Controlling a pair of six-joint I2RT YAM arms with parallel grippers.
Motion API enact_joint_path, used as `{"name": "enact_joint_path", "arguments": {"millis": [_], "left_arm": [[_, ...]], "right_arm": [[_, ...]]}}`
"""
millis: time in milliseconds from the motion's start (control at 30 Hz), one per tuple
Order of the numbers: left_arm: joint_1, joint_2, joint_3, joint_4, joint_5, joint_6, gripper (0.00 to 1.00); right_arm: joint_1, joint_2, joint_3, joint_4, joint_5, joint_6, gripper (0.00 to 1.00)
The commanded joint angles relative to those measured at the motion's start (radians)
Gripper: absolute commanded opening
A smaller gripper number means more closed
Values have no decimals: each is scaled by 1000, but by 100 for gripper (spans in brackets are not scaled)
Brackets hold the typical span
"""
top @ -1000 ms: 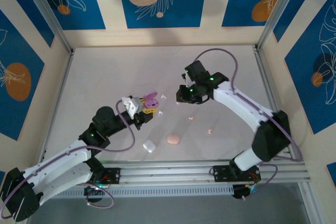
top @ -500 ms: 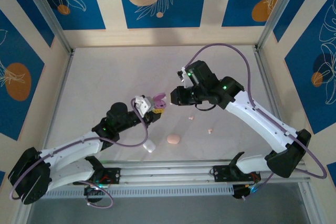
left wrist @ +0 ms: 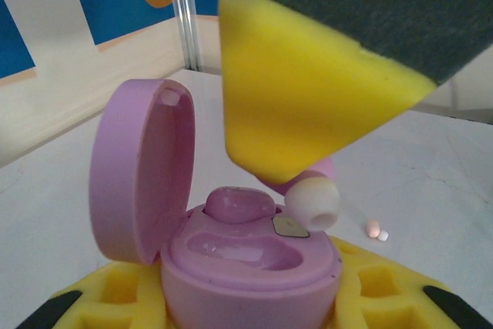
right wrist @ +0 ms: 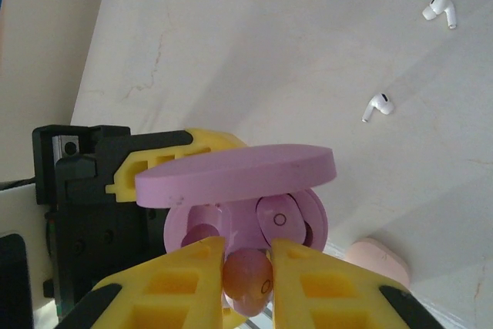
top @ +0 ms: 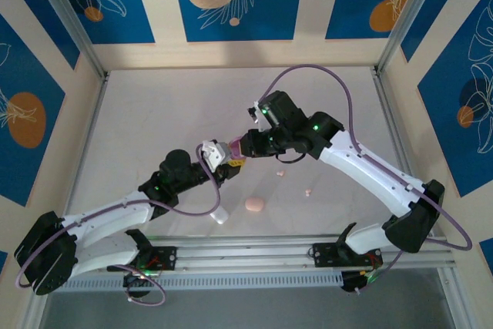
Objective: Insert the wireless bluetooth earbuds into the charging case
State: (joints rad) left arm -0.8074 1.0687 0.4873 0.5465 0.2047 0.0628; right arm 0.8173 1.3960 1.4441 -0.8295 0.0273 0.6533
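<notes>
While the left gripper (top: 226,164) keeps its yellow fingers clamped on the base of the lilac charging case (left wrist: 246,267), the case sits raised above the bench (top: 154,113), lid open and upright.

- Seated lilac earbud (left wrist: 235,204): in the well beside the lid.
- Held lilac earbud (left wrist: 312,199): white-tipped, pinched between the fingers of the right gripper (right wrist: 246,271), just above the case's empty well. Contact with the case cannot be told.
- Two white earbuds (right wrist: 438,10): loose on the bench, apart from each other.
- Pink case (top: 254,204) and white case (top: 219,214): on the bench, toward the arms' bases.
- Two pink earbuds (top: 281,172): loose on the bench near the pink case.
</notes>
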Motion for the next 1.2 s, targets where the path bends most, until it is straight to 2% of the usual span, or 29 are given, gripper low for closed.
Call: {"name": "enact_joint_path", "arguments": {"millis": [0, 600, 933, 1033, 1167], "left_arm": [[-15, -1, 34, 47, -4, 17, 27], [-18, -9, 28, 71, -25, 8, 28], [-18, -9, 34, 71, -21, 6, 28], [-18, -10, 34, 72, -19, 6, 28], [-18, -13, 37, 68, -19, 6, 28]], "right_arm": [[9, 8, 44, 13, 24, 25, 20], [51, 49, 66, -38, 38, 22, 20], [66, 74, 98, -76, 29, 8, 22], [68, 74, 103, -78, 29, 6, 25], [68, 69, 112, -90, 56, 8, 23]]}}
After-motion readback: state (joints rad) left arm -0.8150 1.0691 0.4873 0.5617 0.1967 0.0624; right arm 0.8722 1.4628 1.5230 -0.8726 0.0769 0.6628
